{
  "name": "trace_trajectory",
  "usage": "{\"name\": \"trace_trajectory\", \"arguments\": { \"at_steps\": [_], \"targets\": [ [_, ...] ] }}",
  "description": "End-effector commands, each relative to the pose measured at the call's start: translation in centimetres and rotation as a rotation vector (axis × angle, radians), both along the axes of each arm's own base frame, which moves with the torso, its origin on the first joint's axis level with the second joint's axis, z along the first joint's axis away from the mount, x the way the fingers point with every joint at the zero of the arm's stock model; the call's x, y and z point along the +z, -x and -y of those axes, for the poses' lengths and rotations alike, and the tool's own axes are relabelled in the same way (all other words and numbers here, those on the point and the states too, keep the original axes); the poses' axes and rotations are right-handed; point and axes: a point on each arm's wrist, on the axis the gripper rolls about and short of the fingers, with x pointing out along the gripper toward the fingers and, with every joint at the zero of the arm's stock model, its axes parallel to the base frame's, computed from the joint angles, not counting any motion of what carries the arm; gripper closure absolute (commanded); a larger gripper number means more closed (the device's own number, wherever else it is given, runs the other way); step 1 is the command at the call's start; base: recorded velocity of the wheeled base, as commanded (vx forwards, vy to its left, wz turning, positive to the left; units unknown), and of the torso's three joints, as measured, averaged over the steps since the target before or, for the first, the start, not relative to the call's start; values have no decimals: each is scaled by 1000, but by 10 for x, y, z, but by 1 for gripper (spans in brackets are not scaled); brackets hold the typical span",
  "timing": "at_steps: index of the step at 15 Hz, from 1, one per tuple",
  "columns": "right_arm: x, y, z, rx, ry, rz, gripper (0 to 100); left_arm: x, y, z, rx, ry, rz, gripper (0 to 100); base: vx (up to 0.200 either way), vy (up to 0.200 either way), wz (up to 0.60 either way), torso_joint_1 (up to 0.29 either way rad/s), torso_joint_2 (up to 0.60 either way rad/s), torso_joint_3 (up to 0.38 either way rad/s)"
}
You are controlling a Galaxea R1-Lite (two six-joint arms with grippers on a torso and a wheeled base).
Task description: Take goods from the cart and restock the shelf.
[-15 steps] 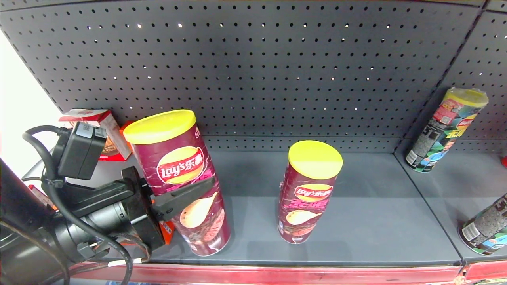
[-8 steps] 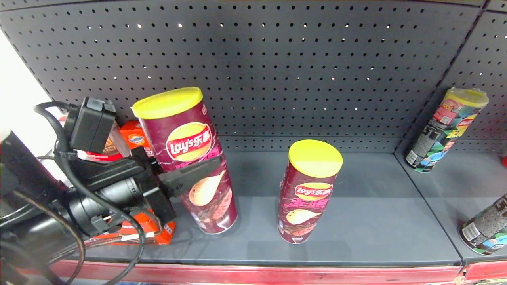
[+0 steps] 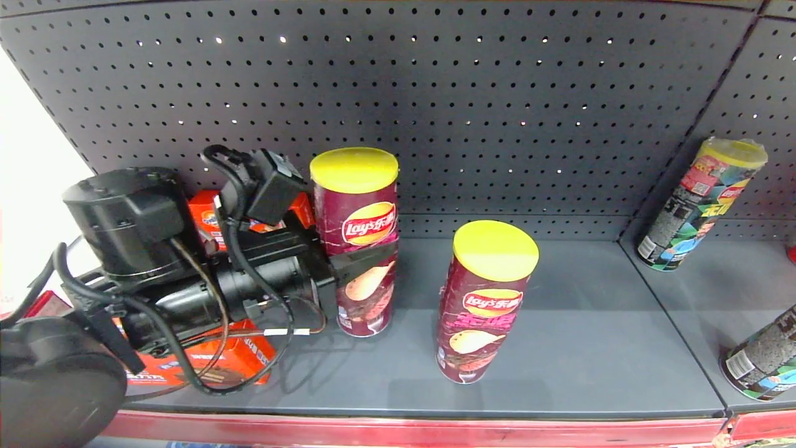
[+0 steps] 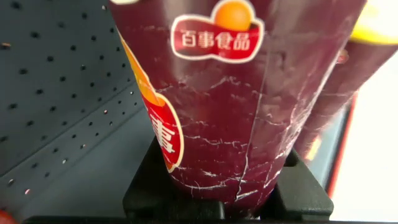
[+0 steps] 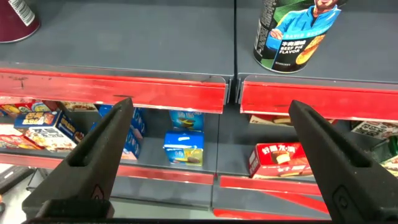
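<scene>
A maroon chip can (image 3: 357,218) with a yellow lid stands upright toward the back left of the dark shelf (image 3: 578,348). My left gripper (image 3: 364,258) is shut on its middle. The can's base is at shelf level; I cannot tell whether it touches. In the left wrist view the held can (image 4: 236,93) sits between the black fingers of the left gripper (image 4: 224,196). A second maroon can (image 3: 482,305) stands free, to the right and nearer the front. My right gripper (image 5: 214,162) hangs open and holds nothing, below the shelf's red front edge (image 5: 124,87).
Orange boxes (image 3: 211,361) lie at the shelf's left end behind my left arm. Two green-patterned cans (image 3: 703,205) (image 3: 762,361) stand in the right bay. A perforated back panel (image 3: 435,112) closes the shelf. Lower shelves hold boxed goods (image 5: 183,146).
My left arm has carried the held can to the right and deeper into the shelf, and the can has come from a tilt to upright. The second can has not moved.
</scene>
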Motion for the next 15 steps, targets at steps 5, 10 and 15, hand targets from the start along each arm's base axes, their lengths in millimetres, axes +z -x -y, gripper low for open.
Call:
{"name": "trace_trajectory", "arguments": {
  "at_steps": [5, 10, 15],
  "targets": [
    [0, 0, 0, 1, 0, -5, 0, 3, -56, 33, -78, -12, -60, 100, 0, 0, 0, 0, 0, 0],
    [0, 0, 0, 2, 0, -5, 0, -2, -97, 56, -106, 6, -46, 100, 0, 0, 0, 0, 0, 0],
    [0, 0, 0, 2, 0, -5, 0, -9, -127, 73, -111, 22, -11, 100, 0, 0, 0, 0, 0, 0]
  ]
}}
